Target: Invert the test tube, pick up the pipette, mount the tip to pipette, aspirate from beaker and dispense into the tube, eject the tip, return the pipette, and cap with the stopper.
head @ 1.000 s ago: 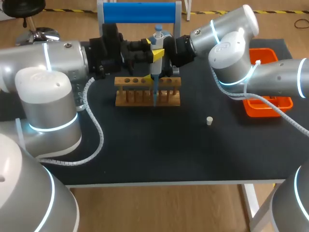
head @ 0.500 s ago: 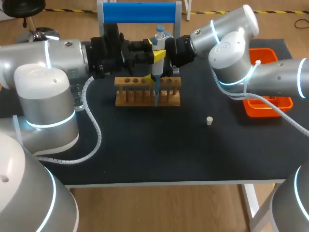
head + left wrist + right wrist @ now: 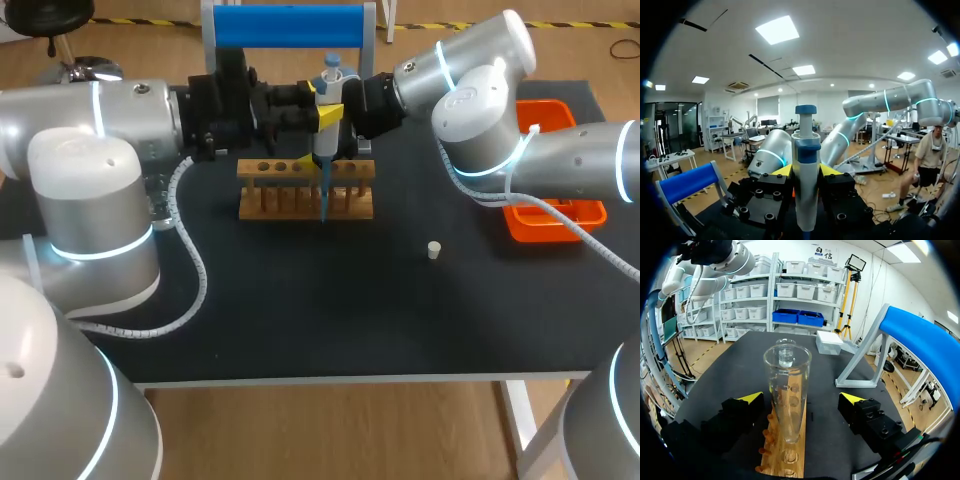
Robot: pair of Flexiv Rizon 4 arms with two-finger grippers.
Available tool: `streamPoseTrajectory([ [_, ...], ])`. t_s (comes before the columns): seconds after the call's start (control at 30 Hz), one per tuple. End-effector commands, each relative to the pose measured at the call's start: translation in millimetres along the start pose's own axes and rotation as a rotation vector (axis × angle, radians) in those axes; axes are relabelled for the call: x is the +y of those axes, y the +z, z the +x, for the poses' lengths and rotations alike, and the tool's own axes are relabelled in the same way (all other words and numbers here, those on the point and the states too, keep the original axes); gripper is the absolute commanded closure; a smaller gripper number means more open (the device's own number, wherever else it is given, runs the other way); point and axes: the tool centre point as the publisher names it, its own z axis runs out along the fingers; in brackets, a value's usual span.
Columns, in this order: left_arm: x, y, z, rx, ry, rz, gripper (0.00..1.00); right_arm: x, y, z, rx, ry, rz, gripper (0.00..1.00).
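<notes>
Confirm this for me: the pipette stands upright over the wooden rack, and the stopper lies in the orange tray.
One thing is wrong: the stopper is not in the orange tray. The head view shows it lying on the black table, apart from the tray. The pipette does stand upright over the wooden rack.

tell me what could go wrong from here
The left tool holds the pipette with its tip down at the wooden rack; slightly off, it could strike the rack or spill. The right tool stands open around the test tube, touching neither side, so a nudge could tilt it.
</notes>
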Motion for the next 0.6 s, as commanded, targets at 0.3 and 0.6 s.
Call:
streamPoseTrajectory([
  [0.3, 0.0, 0, -1.0, 0.003, 0.001, 0.000, 1.00, 0, -3, 0, 0.001, 0.001, -0.002, 0.00],
  [0.6, 0.0, 0, -1.0, 0.003, 0.001, 0.000, 1.00, -12, -33, 12, -0.018, 0.015, -0.034, 0.00],
])
